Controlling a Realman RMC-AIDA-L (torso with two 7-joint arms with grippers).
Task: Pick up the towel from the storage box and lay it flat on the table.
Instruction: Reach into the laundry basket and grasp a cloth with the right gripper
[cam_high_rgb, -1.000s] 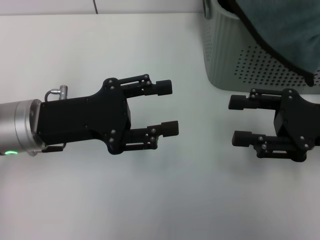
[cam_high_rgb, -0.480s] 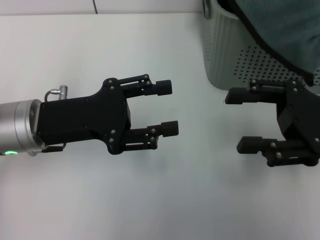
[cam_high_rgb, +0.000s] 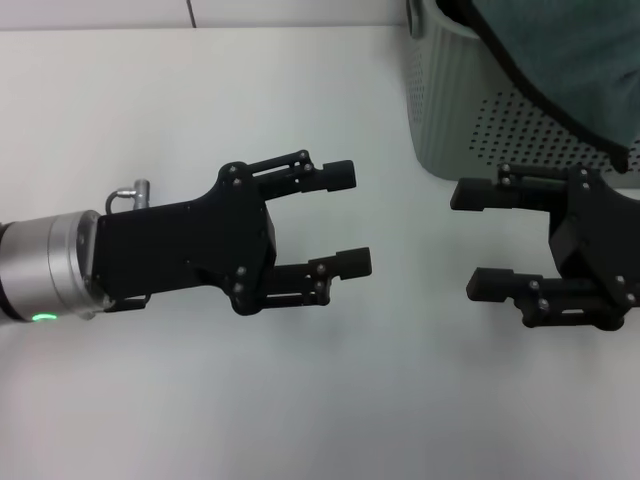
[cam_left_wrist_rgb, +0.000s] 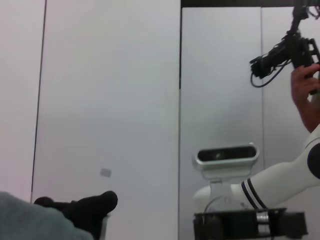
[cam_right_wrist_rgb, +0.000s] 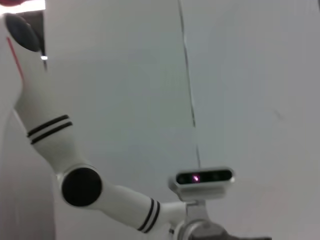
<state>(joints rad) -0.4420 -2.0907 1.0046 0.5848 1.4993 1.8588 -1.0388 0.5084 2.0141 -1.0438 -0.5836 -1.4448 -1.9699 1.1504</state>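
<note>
While towel (cam_high_rgb: 560, 50) overhangs storage box (cam_high_rgb: 470, 120) rim, jaws parted

Plain white worktop (cam_high_rgb: 300, 100) fills head view, thin dark seam at its far edge; wrist views show pale grey wall panels (cam_left_wrist_rgb: 110, 100) split by dark vertical joints, small grey patch low on one; flat even light

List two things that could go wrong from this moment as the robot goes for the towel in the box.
1. The towel drapes over the storage box rim; pulling it sideways might tip or drag the light box.
2. The right gripper, open, sits close beside the box wall, so its fingers could knock the wall on the way up. The left gripper, also open, hovers over the table nearby, and the two could collide.
</note>
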